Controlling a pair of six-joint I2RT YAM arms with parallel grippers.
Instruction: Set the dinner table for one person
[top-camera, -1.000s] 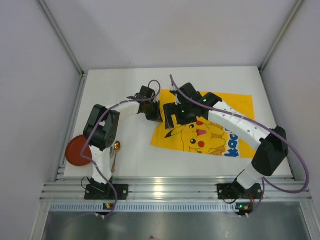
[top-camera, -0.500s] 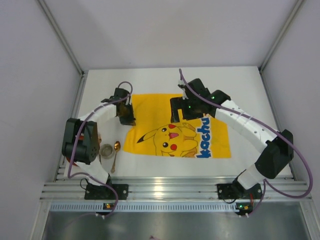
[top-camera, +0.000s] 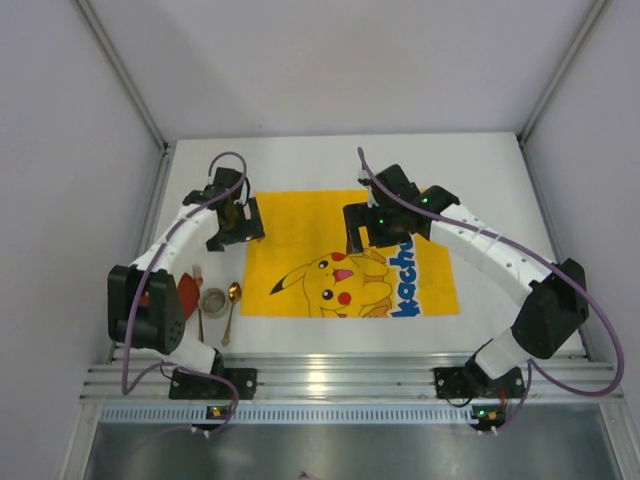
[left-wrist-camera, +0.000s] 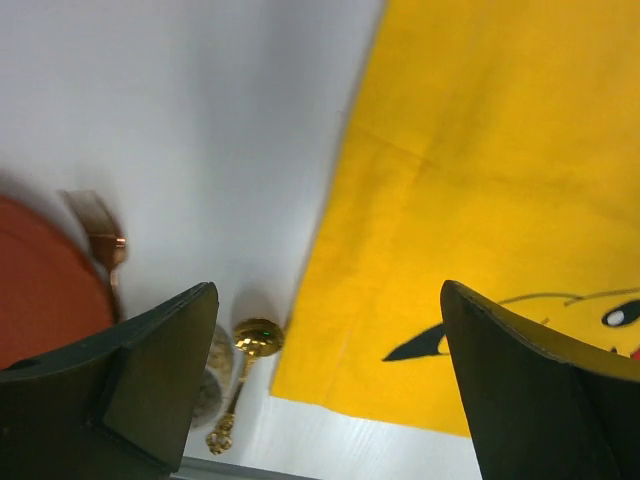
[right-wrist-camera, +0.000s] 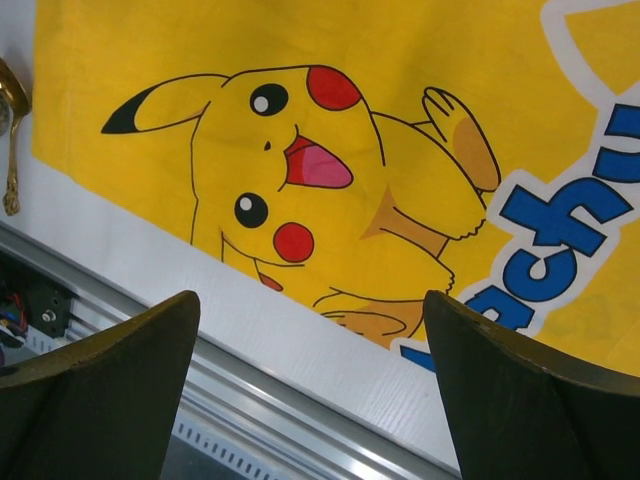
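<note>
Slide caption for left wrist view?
Open left pincer over edge of yellow mat; gold spoon, fork, red plate beside it.

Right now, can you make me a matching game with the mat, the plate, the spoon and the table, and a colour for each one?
Things:
1. mat
2. plate
3. spoon
4. table

Colours:
A. gold
B. white
C. yellow
D. red

Right pairs: 1-C, 2-D, 3-A, 4-B.
</note>
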